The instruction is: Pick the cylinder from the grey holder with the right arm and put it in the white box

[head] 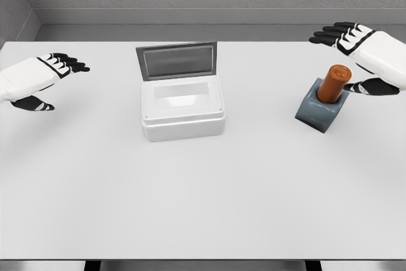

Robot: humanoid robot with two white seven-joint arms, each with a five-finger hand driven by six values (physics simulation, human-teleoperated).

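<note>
Right hand spread open just beside the cylinder.

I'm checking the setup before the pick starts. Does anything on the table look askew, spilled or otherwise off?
Nothing is spilled or damaged. The grey holder sits turned at an angle to the table edges, and the brown cylinder leans in it rather than standing upright. The white box is square, lid open.

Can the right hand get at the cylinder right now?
Probably yes. The right hand is open just beside the cylinder, which stands out of the holder with nothing in between.
</note>
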